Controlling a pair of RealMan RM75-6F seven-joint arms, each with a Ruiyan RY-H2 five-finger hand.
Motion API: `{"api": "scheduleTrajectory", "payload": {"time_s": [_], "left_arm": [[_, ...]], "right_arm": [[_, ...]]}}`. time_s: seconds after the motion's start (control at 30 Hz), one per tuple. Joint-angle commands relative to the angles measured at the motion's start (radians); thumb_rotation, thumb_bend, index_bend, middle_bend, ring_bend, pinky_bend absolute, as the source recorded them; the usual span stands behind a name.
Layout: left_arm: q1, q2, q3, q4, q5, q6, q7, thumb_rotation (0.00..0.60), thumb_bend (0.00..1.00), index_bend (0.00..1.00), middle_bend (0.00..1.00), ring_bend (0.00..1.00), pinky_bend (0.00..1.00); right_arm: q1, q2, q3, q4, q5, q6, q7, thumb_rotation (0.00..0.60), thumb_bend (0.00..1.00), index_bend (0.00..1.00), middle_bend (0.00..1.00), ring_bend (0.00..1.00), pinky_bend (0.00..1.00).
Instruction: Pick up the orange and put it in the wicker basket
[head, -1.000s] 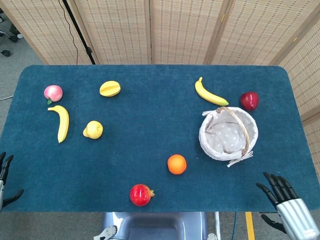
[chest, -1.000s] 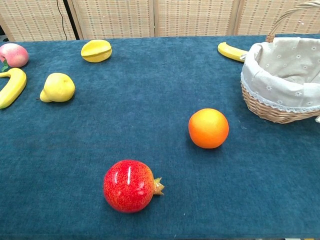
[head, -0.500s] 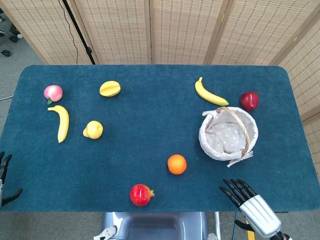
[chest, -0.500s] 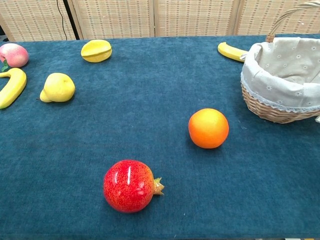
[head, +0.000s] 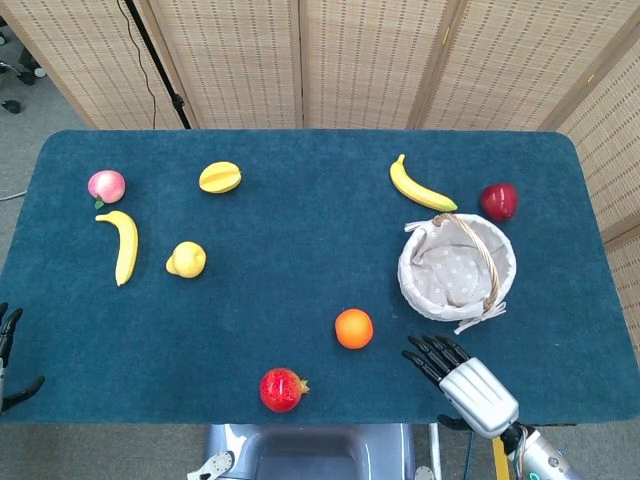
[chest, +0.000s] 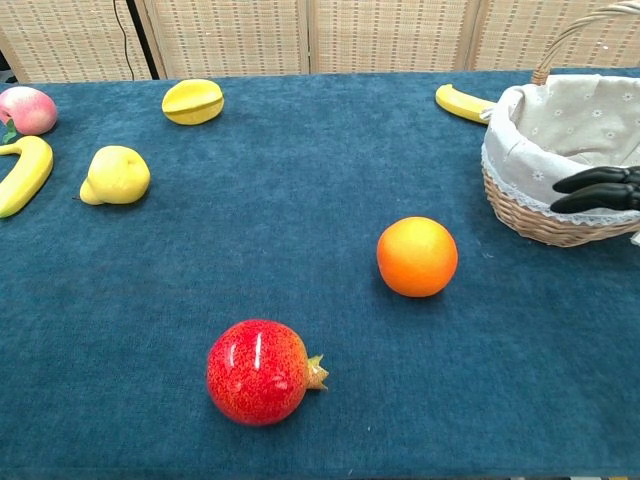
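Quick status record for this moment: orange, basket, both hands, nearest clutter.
orange: on the table, untouched, front-left of the basket
wicker basket: upright, cloth-lined, nothing visible inside
right hand: open, over the front edge, right of the orange, not touching it
left hand: at the table's left edge, holding nothing
nearest clutter: pomegranate, front-left of the orange

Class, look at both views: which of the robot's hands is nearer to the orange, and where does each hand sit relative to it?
The right hand is nearer: open, just right of the orange and slightly nearer the robot. The left hand is far off at the table's left edge.
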Motion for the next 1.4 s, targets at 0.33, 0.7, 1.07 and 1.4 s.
{"api": "scheduleTrajectory", "payload": {"time_s": [0.33, 0.7, 1.07, 1.4], "left_arm": [[-0.001, 0.001, -0.003, 0.006, -0.011, -0.008, -0.01, 0.6, 0.0, 0.0, 0.0, 0.0, 0.0], [-0.002, 0.002, -0.007, 0.009, -0.019, -0.011, -0.018, 0.6, 0.0, 0.0, 0.0, 0.0, 0.0], [0.001, 0.007, -0.009, 0.006, -0.02, -0.003, -0.026, 0.6, 0.0, 0.0, 0.0, 0.0, 0.0], [0.004, 0.013, -0.014, 0.004, -0.025, 0.004, -0.035, 0.6, 0.0, 0.0, 0.0, 0.0, 0.0]], "right_arm": [[0.131, -0.099, 0.101, 0.024, 0.17, -0.146, -0.03, 0.6, 0.05, 0.0, 0.02, 0.02, 0.08], [0.186, -0.195, 0.136, 0.085, 0.281, -0.192, -0.066, 0.6, 0.05, 0.0, 0.02, 0.02, 0.08], [0.203, -0.281, 0.145, 0.167, 0.366, -0.2, -0.16, 0.6, 0.05, 0.0, 0.02, 0.02, 0.08], [0.216, -0.355, 0.141, 0.25, 0.424, -0.209, -0.162, 0.6, 0.05, 0.0, 0.02, 0.02, 0.08]]}}
